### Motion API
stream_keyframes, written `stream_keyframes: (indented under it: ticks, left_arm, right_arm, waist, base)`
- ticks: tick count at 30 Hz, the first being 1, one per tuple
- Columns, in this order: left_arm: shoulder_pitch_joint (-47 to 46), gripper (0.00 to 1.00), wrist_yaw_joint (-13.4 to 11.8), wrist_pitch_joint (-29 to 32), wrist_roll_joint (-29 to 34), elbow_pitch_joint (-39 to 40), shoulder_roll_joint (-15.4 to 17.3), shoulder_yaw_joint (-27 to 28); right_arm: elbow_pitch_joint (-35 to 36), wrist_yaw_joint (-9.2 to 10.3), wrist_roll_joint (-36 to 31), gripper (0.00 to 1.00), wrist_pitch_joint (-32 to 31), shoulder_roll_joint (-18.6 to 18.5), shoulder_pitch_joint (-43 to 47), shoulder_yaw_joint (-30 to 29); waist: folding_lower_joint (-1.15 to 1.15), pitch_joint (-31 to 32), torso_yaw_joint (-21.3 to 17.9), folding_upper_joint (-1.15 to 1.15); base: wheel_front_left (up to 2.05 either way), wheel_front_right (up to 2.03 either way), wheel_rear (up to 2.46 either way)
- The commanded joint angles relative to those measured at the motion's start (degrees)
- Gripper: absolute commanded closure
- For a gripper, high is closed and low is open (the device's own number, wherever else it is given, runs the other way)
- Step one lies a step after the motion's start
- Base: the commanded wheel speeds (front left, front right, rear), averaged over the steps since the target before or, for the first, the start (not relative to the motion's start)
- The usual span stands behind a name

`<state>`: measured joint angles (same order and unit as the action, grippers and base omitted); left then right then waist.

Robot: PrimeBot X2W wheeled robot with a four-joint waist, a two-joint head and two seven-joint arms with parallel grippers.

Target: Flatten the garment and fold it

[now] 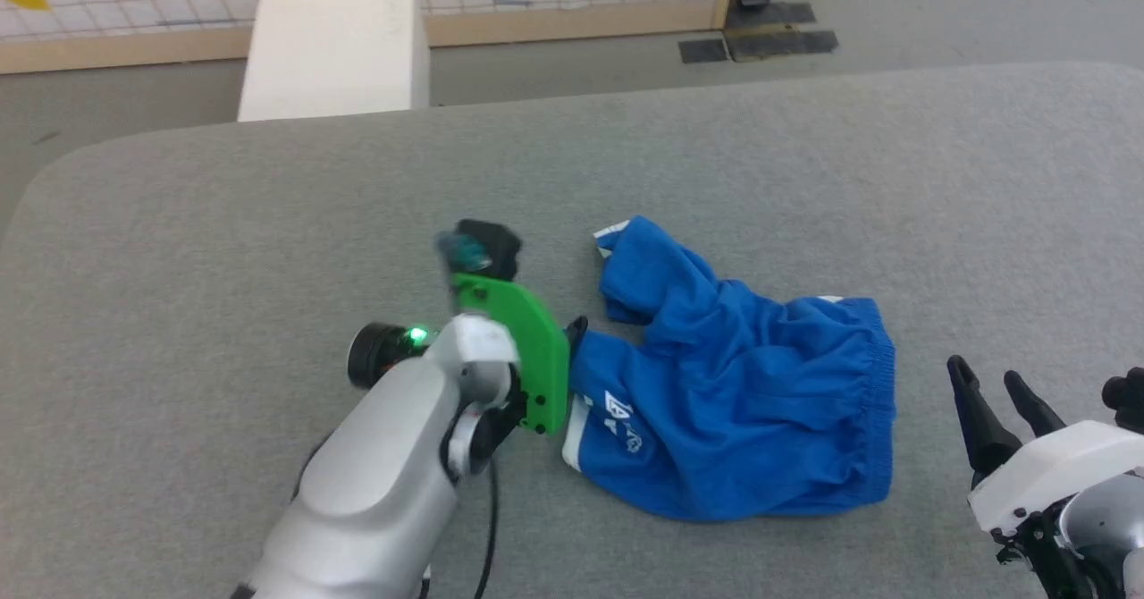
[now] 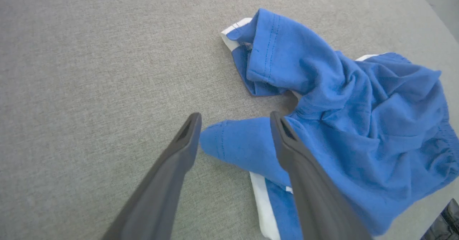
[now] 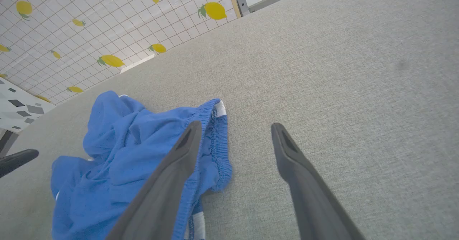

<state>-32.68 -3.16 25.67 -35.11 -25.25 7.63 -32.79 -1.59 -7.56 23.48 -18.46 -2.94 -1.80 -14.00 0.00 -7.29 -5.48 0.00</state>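
garment [image 1: 733, 384] is found crumpled on the grey table [image 1: 223, 223], roughly mid-surface. The elastic waistband is turned toward the right gripper [image 3: 235, 129], and the white-trimmed leg hems are turned toward the left gripper [image 2: 235, 120].

The left gripper is held low at the leg end with its jaws spread wide. In the left wrist view a blue leg fold is seen between its fingers [image 2: 179, 150]; nothing is clamped. Contact with the fabric cannot be told.

The right gripper is spread wide and empty, just beside the waistband. In its wrist view one finger is seen across the waistband edge and the other over bare table. In the head view a gap is seen between it and the garment.
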Motion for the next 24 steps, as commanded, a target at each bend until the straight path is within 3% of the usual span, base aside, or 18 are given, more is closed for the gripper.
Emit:
stream_keyframes:
  ticks: [1, 4, 11, 12, 13, 14, 24]
  left_arm:
    - [-2.19, 0.00, -0.40, 2.36, 1.76, -1.45, 0.30, -1.41]
    - [-4.56, 0.00, -0.11, 6.78, 3.75, -4.56, 0.60, -4.28]
    - [-4.64, 0.00, 3.55, 13.67, 6.30, -9.66, 0.59, -11.04]
    - [-4.35, 0.39, 3.68, 13.45, 5.91, -9.77, 0.36, -10.94]
    - [-4.23, 0.88, 3.72, 12.68, 5.81, -9.73, 0.18, -10.88]
    - [-4.12, 1.00, 3.77, 12.39, 5.58, -9.84, 0.02, -10.79]
    - [-4.89, 1.00, 2.25, 4.08, -0.63, -5.24, -0.81, -2.64]
  right_arm:
    - [-0.03, 0.08, 0.12, 0.00, -0.02, 0.06, -0.80, 0.28]
    - [-0.25, 0.08, 0.34, 0.00, 0.28, 0.06, -0.85, 0.49]
    - [-0.90, 0.08, -1.48, 0.00, 0.99, 0.06, -0.77, -0.08]
    - [-0.97, 0.08, -1.49, 0.00, 1.12, 0.06, -0.80, -0.12]
    - [-1.08, 0.08, -1.56, 0.00, 1.23, 0.06, -0.80, -0.13]
    - [-1.20, 0.08, -1.52, 0.00, 1.30, 0.06, -0.80, -0.11]
    - [-1.97, 0.08, -2.29, 0.00, 1.20, 0.06, -0.70, 0.65]
  waist:
    - [0.00, -1.49, -1.58, 0.00]
    - [0.00, -2.44, -2.69, 0.00]
    - [0.00, -3.46, -3.88, 0.00]
    - [0.00, -3.47, -3.82, 0.00]
    - [0.00, -3.47, -3.64, 0.00]
    - [0.00, -3.40, -3.42, 0.00]
    - [0.00, -0.25, 1.47, 0.00]
  base:
    - [0.00, 0.00, 0.00]
    - [0.00, 0.00, 0.00]
    - [0.00, 0.00, 0.00]
    - [0.00, 0.00, 0.00]
    - [0.00, 0.00, 0.00]
    - [0.00, 0.00, 0.00]
    - [0.00, 0.00, 0.00]
